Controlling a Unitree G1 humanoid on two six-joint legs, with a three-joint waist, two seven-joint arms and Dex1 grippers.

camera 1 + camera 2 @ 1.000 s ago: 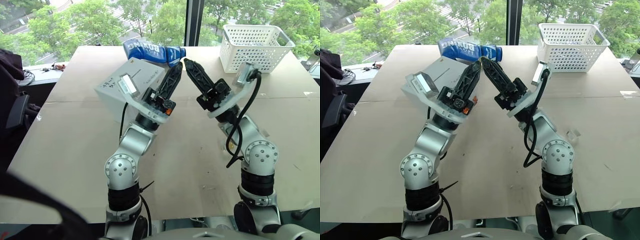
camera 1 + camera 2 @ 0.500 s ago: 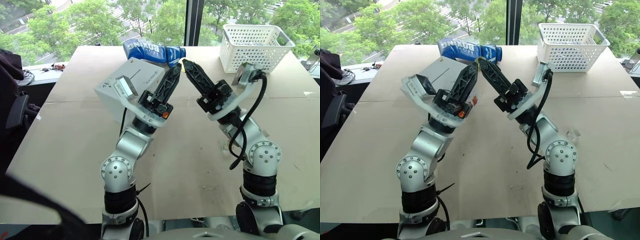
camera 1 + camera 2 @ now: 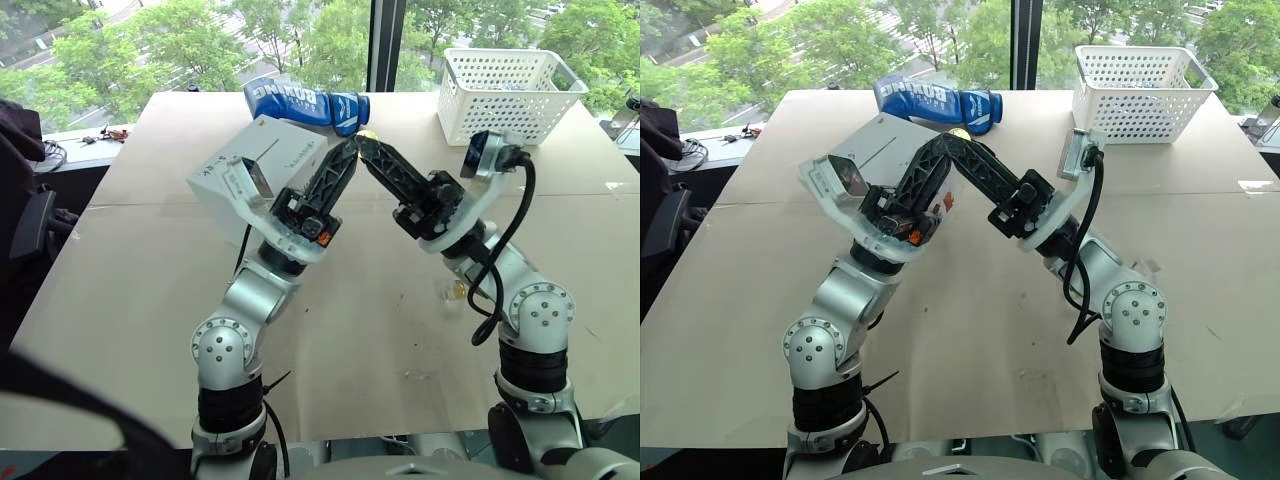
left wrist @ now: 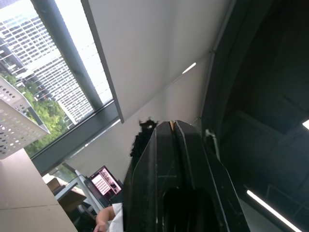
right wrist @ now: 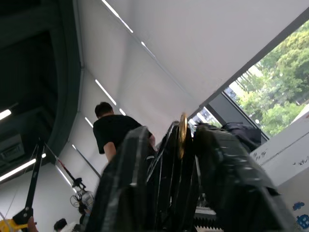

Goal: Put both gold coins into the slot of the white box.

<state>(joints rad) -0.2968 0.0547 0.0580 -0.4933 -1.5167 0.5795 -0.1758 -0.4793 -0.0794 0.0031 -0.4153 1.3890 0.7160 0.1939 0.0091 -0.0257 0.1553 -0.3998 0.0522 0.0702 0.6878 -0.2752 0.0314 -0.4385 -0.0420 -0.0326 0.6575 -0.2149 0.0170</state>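
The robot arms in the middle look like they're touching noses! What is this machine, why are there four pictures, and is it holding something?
It is a robot with two arms, and each arm ends in a gripper made of two black fingers. The two wide pictures come from cameras in its head, looking down at a table. The other two come from cameras on its wrists, looking along the fingers, which point up towards the ceiling.

On the table are a white box, a blue boxing glove with white letters and a white basket full of holes.

The left gripper is shut on a small gold coin. The right gripper is open, with its fingers on either side of the left gripper's tips.
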